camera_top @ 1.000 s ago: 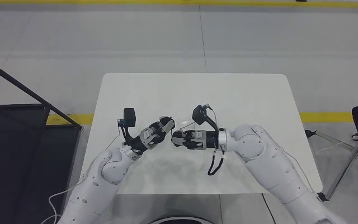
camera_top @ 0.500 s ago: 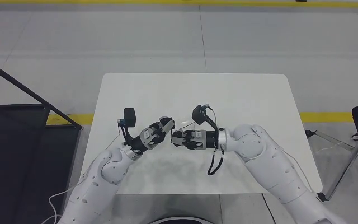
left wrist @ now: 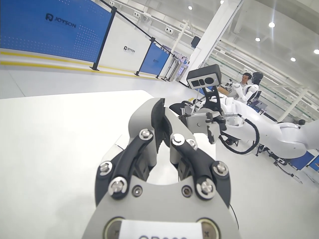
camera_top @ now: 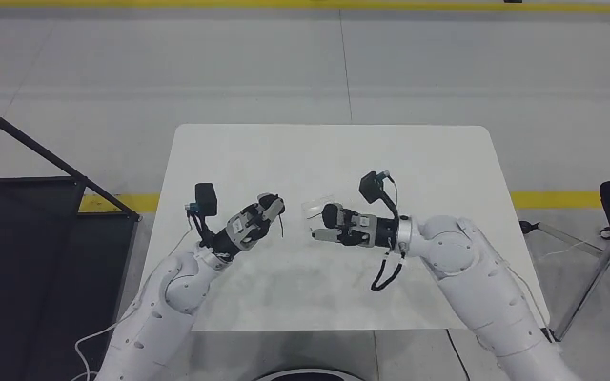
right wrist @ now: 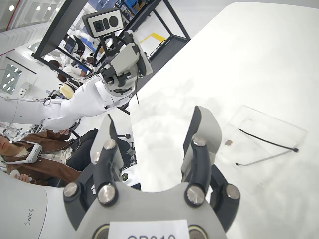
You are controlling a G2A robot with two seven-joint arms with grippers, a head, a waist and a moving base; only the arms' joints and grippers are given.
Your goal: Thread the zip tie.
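We saw the left gripper [left wrist: 161,115] held above the rounded white table [camera_top: 429,162], left of its middle, with its grey fingers and black pads pressed together. In the right wrist view a thin black zip tie [right wrist: 137,93] hung down from that pinch, its free end loose in the air above the table.

The right gripper [right wrist: 154,125] faced it from the other side, near but apart. Its two fingers were spread wide, with nothing between them.

A flat clear plastic sheet [right wrist: 274,125] lay on the table just beside the right gripper. On the sheet rested two thin black strands [right wrist: 266,140] that met at a small black head near one edge. We could not tell whether they were one bent tie or two. A small brownish fleck [right wrist: 228,143] sat at the sheet's edge closest to the right gripper.

In the top view the two grippers pointed at each other over the table, and the sheet lay by the right gripper's tip.
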